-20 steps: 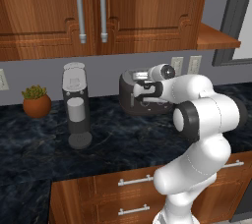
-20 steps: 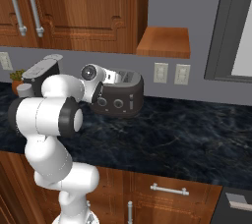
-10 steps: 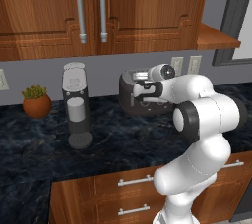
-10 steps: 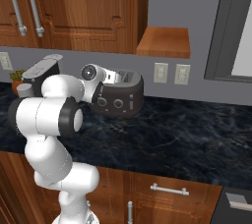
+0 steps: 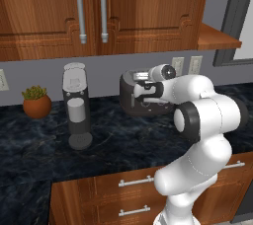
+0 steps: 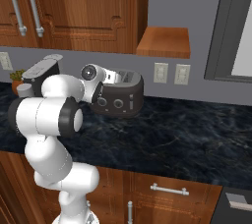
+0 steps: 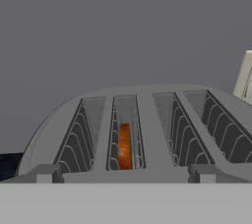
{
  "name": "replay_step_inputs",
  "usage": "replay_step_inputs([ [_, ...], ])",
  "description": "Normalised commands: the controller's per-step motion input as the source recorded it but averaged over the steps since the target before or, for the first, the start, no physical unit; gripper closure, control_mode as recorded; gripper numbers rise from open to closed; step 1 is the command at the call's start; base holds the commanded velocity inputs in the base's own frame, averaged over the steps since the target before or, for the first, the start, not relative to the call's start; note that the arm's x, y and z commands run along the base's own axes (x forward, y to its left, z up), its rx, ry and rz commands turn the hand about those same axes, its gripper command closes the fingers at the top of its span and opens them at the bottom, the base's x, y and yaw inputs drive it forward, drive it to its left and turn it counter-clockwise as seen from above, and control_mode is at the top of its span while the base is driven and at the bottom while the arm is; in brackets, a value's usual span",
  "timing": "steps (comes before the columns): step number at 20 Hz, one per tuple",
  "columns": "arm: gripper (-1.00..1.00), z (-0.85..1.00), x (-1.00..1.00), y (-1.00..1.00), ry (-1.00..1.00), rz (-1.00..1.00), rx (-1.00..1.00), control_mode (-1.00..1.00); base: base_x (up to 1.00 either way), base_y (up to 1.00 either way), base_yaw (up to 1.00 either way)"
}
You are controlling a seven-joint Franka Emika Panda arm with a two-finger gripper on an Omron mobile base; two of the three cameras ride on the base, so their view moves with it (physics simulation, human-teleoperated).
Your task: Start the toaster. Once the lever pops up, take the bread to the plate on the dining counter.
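A: Hand (image 5: pixel 141 92) sits at the toaster (image 6: pixel 120 98), low over its silver top, jaws spread wide, holding nothing.

B: Toaster location?

A: On the black marbled table (image 6: pixel 187 134), against the grey wall, below the wood cabinets (image 5: pixel 99 12). Coffee machine (image 5: pixel 76 105) stands well to its left; a potted plant (image 5: pixel 37 102) further left.

B: Bread?

A: Bread (image 7: pixel 125 146) is down inside the second slot from the left, upright, orange-brown edge showing between the wire guides. Lever (image 6: pixel 132 102) is on the front face beside two round knobs (image 6: pixel 110 102).
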Motion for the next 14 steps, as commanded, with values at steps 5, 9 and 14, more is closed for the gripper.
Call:
replay_step_inputs([
  [5, -1.0, 0.0, 0.0, 0.0, 0.0, 0.0, 0.0, -1.0, 0.0, 0.0, 0.0],
  [9, -1.0, 0.0, 0.0, 0.0, 0.0, 0.0, 0.0, -1.0, 0.0, 0.0, 0.0],
  [14, -1.0, 0.0, 0.0, 0.0, 0.0, 0.0, 0.0, -1.0, 0.0, 0.0, 0.0],
])
